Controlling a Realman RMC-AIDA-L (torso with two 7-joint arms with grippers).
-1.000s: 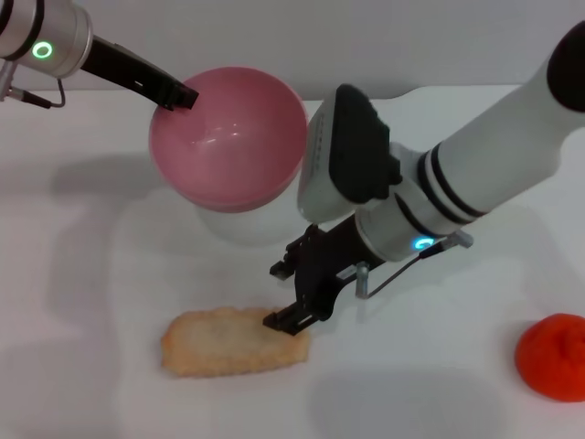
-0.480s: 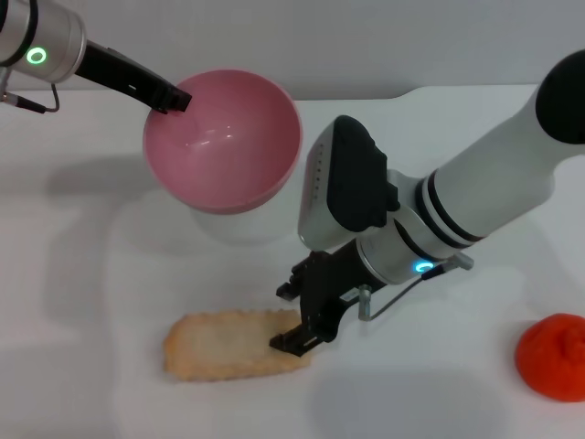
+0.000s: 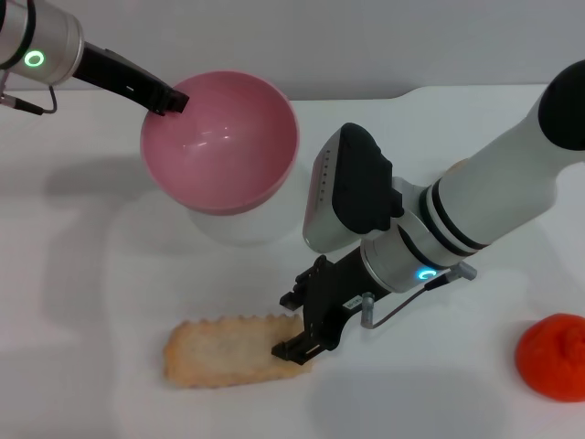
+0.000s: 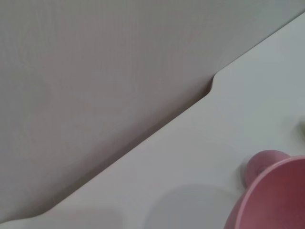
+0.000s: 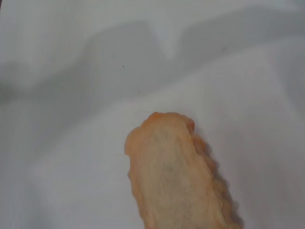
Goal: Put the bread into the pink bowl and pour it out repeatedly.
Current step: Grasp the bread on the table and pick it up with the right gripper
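pink bowl (image 3: 219, 142): smooth plastic, glossy, highlights inside. bread (image 3: 224, 350): matt, grainy tan face, crinkled edge. table (image 3: 110, 274): smooth matt white. right gripper (image 3: 297, 334): matt black fingers, arm shell glossy white plastic. orange-red blob (image 3: 552, 356): smooth, slightly shiny.

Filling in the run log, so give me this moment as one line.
left hand: holds pink bowl by rim, raised, empty | right hand: at end of bread | bread: flat on table, tan side up
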